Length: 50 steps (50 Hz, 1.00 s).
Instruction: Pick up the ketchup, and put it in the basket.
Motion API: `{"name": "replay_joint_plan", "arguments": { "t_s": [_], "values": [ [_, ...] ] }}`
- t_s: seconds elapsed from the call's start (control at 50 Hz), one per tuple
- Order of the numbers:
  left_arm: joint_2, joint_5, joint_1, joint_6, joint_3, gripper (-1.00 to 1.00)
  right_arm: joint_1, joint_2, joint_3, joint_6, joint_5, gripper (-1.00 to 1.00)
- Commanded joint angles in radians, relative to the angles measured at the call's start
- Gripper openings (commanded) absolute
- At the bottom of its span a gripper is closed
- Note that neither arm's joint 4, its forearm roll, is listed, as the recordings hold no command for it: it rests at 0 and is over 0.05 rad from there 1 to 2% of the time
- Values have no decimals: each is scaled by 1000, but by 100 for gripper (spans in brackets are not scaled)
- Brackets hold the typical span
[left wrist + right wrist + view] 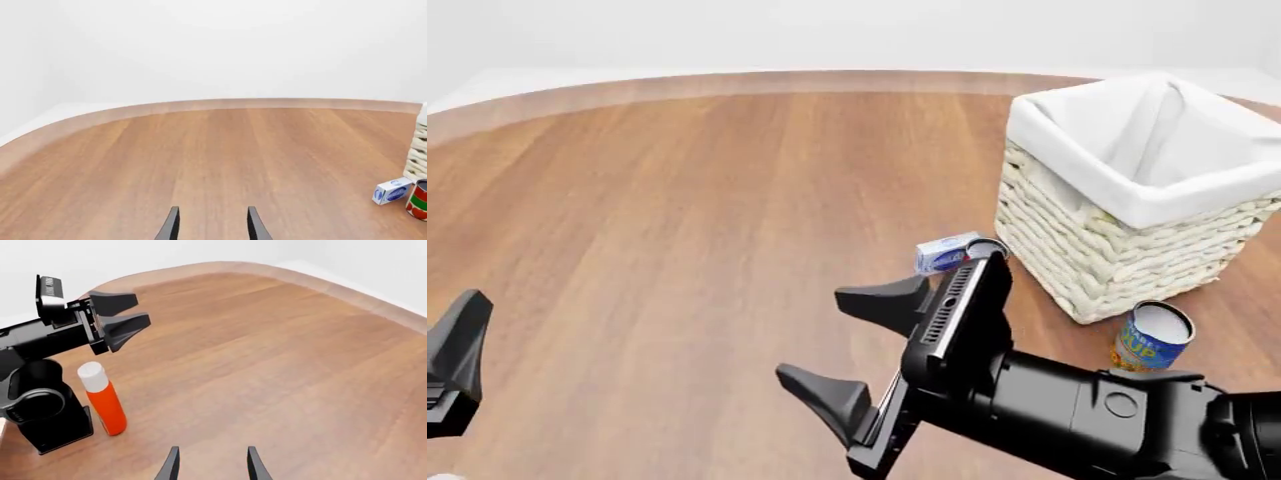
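The ketchup (107, 401) shows only in the right wrist view: a red bottle with a white cap, standing upright on the wood table close to the left arm's black base. My right gripper (212, 466) is open and empty, well short of the bottle; in the front view it (854, 348) hovers mid-table with its fingers spread. My left gripper (212, 226) is also open with nothing between its fingers, pointing over bare table. The basket (1094, 250), cream wicker with a white liner, stands at the far right.
A small blue-and-white box (945, 250) lies just left of the basket. A yellow-and-blue can (1152, 337) stands in front of the basket. A red-and-green can (419, 201) sits near the box (392, 190). The table's far edge curves round.
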Motion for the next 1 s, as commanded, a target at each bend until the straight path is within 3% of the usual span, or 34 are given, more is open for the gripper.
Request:
{"name": "replay_joint_plan", "arguments": {
  "t_s": [0.02,0.08,0.14,0.64,1.0],
  "values": [
    [0,0,0,0,0,100,37,74,-52,32,6,100],
    [0,0,0,0,0,100,46,78,-72,55,24,100],
    [0,0,0,0,0,100,49,86,-78,34,21,100],
    [0,0,0,0,0,100,129,176,-190,50,91,100],
    [0,0,0,0,0,100,203,221,-281,100,166,100]
  ]
}}
